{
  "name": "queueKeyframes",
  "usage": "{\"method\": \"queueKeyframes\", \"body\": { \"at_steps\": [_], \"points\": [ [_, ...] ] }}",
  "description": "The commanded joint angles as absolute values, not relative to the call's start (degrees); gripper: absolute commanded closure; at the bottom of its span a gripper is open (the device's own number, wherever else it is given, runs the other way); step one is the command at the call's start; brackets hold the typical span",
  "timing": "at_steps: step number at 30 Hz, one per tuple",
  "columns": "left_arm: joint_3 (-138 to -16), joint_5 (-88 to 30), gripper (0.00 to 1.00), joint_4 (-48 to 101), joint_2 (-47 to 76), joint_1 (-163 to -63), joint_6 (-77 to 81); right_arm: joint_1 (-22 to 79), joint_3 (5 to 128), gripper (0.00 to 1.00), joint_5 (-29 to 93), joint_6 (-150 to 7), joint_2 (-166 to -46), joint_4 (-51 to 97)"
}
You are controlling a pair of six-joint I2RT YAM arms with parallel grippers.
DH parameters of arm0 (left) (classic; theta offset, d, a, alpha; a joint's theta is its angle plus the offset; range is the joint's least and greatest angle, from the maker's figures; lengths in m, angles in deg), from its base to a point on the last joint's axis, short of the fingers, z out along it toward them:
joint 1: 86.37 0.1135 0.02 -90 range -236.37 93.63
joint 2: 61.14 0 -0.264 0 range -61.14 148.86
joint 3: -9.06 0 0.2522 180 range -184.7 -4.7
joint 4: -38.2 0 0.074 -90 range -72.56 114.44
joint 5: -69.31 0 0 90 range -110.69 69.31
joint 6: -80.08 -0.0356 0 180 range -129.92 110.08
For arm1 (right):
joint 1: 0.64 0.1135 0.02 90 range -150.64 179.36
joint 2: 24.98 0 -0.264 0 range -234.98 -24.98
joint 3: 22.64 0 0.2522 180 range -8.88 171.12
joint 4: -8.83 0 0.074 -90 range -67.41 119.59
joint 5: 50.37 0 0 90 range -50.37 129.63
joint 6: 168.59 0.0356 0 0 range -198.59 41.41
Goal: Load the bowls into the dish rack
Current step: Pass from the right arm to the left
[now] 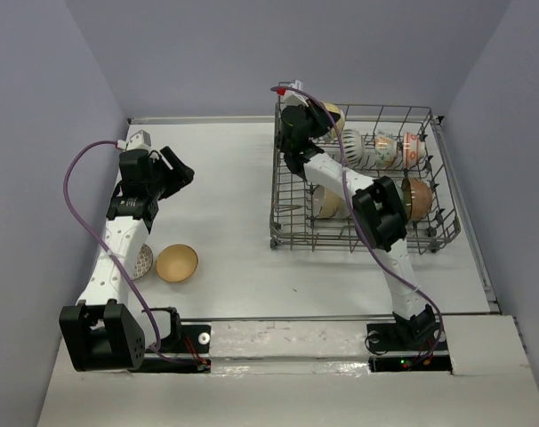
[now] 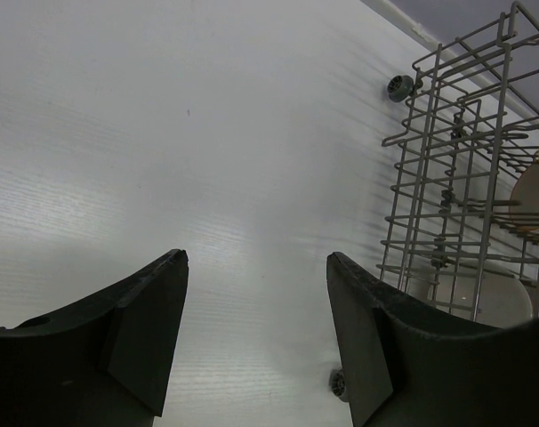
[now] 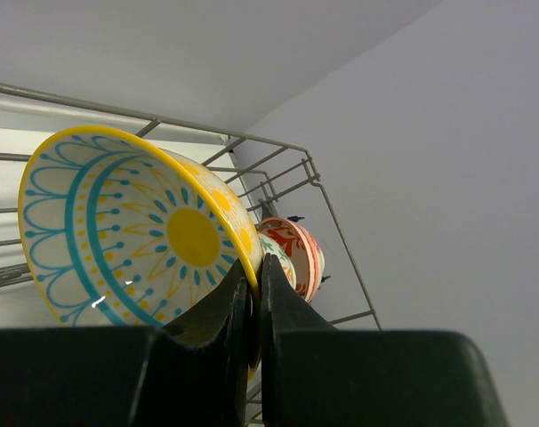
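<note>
While L claw (image 2: 256,258) hangs apart over table (image 2: 163,133), R claw (image 3: 256,271) clamps yellow-centred bowl (image 3: 136,231) rim at rack (image 1: 323,233).

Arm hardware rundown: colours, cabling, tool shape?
Left arm and right arm: white links, black joint housings and bases. A purple cable loops along each. Left tool and right tool: matte black tapered fingers.

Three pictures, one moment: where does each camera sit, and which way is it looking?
Top view: fixed above and behind, looking down on table, rack, left arm, right arm.
Left wrist: on the left arm, looking across the table toward the rack; its open left tool shows below.
Right wrist: at the rack, facing the yellow bowl pinched in its shut right tool.
All three show the rack.
</note>
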State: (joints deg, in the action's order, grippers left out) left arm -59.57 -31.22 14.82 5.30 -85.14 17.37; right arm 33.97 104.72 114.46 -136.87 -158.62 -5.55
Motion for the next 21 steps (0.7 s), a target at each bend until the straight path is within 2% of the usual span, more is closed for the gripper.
{"method": "queueKeyframes", "body": {
  "at_steps": [1, 21],
  "points": [
    [-59.19, -32.12, 0.27, 16.45, 5.22, -84.88, 16.8, 34.61, 103.71, 0.99, 114.43, -138.54, -158.93, -9.84],
    [-59.63, -31.86, 0.27, 16.27, 5.92, -84.88, 16.62, 34.61, 100.54, 0.99, 111.53, -134.41, -162.7, 2.19]
  ]
}}
